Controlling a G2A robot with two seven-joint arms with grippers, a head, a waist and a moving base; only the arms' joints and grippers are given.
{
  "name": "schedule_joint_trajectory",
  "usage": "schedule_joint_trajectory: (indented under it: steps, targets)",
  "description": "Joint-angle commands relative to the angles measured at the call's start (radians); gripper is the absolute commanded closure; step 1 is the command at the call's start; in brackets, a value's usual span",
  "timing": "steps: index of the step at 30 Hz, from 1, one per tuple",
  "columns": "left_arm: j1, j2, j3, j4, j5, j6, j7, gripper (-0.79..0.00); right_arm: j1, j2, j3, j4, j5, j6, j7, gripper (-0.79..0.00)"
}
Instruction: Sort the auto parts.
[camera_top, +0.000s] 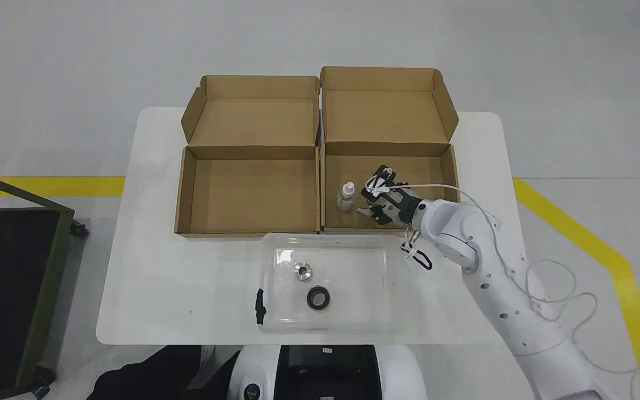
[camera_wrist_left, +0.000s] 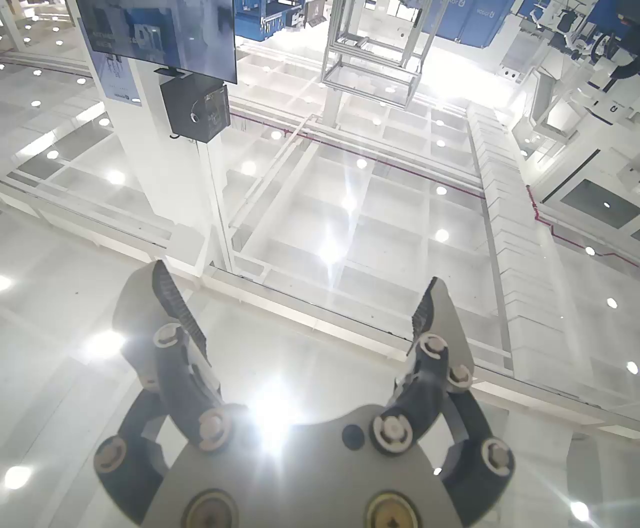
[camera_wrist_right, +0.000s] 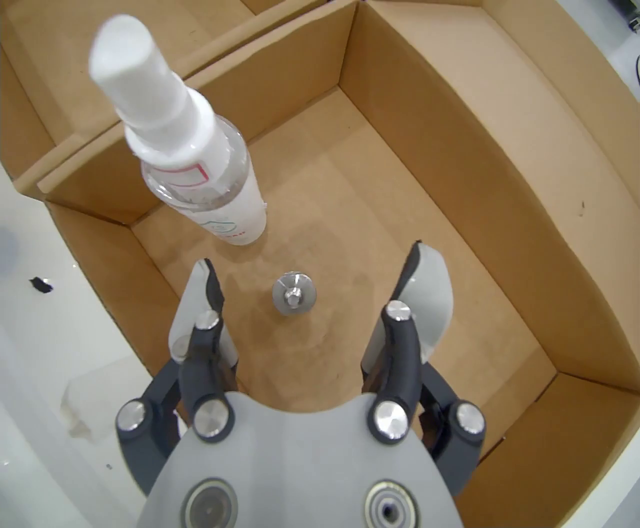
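My right gripper (camera_top: 375, 200) (camera_wrist_right: 312, 260) hangs open above the right cardboard box (camera_top: 440, 165) (camera_wrist_right: 450, 150), with nothing between its fingers. On the box floor below it lies a small silver metal part (camera_wrist_right: 294, 296). Beside that part, in the box's near left corner, a clear spray bottle with a white cap (camera_top: 346, 195) (camera_wrist_right: 200, 150) stands upright. A clear plastic tray (camera_top: 375, 305) at the table's front holds a silver metal part (camera_top: 303, 270) and a black ring (camera_top: 319, 297). My left gripper (camera_wrist_left: 300, 295) is open and points up at a ceiling.
The left cardboard box (camera_top: 190, 195) stands open next to the right one, lids folded back. A small black piece (camera_top: 260, 303) sits at the tray's left edge. The white table (camera_top: 150, 260) has bare room to the left and right of the tray.
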Motion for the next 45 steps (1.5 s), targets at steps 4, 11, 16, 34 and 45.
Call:
schedule_joint_trajectory:
  steps: [4, 11, 16, 34, 45]
  targets:
    - [0.0, 0.0, 0.0, 0.0, 0.0, 0.0, 0.0, -0.785, -0.087, 0.015, 0.051, -0.145, -0.014, -0.006, -0.011, -0.785]
    - [0.0, 0.0, 0.0, 0.0, 0.0, 0.0, 0.0, -0.785, -0.225, 0.035, 0.085, -0.419, -0.087, -0.038, 0.015, -0.785]
    - [0.0, 0.0, 0.0, 0.0, 0.0, 0.0, 0.0, -0.785, -0.294, 0.041, 0.069, -0.503, -0.104, -0.074, -0.015, -0.785]
    - [0.0, 0.0, 0.0, 0.0, 0.0, 0.0, 0.0, -0.785, -0.312, 0.033, -0.114, -0.462, -0.142, -0.176, -0.015, -0.785]
    - [0.0, 0.0, 0.0, 0.0, 0.0, 0.0, 0.0, -0.785, -0.282, 0.027, -0.162, -0.387, -0.118, -0.191, 0.054, -0.785]
